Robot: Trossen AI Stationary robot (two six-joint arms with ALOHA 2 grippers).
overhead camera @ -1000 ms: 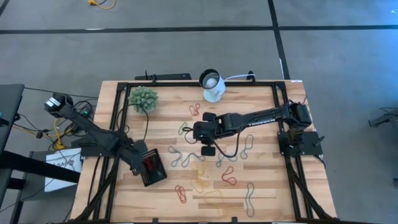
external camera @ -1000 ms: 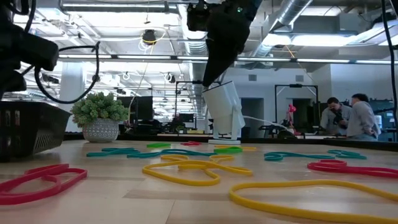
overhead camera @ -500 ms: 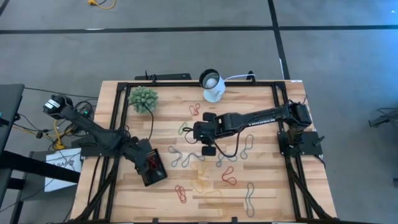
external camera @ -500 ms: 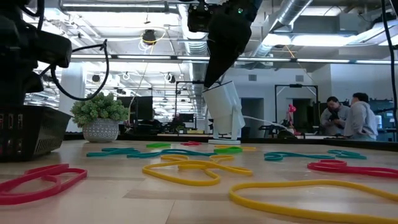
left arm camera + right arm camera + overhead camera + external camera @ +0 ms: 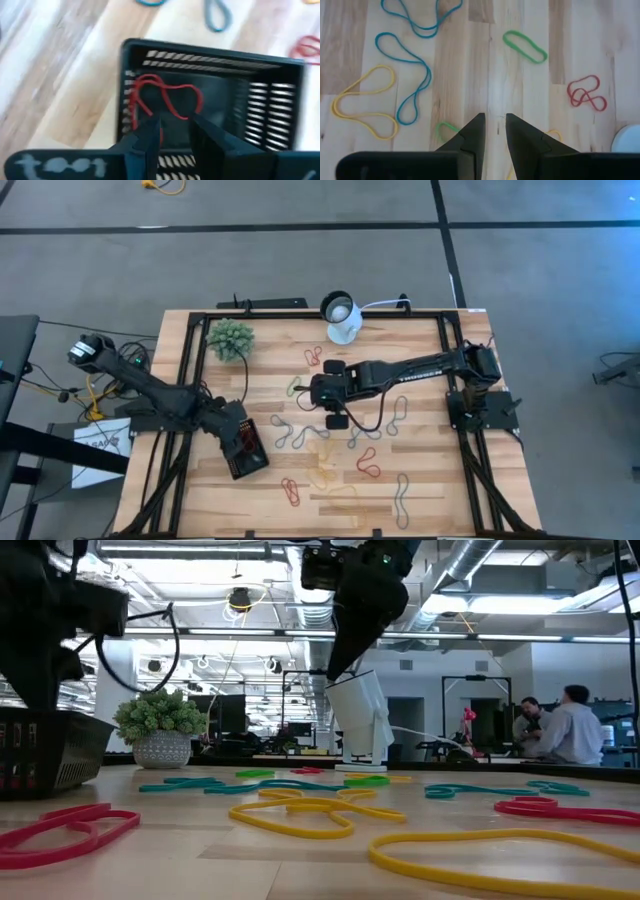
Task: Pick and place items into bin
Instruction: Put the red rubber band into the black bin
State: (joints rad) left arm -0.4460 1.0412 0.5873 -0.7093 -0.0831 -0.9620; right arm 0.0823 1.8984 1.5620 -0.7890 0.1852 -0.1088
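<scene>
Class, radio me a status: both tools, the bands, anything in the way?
Left tool open over bin, red band inside. Right tool open, empty, mid-table above loose bands. Nothing in the way.

Two dark jointed arms, black cables looped alongside; white lettering on right arm (image 5: 420,370).

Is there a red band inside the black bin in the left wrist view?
Yes, a tangled red band lies on the floor of the black bin, just beyond the left gripper.
</scene>
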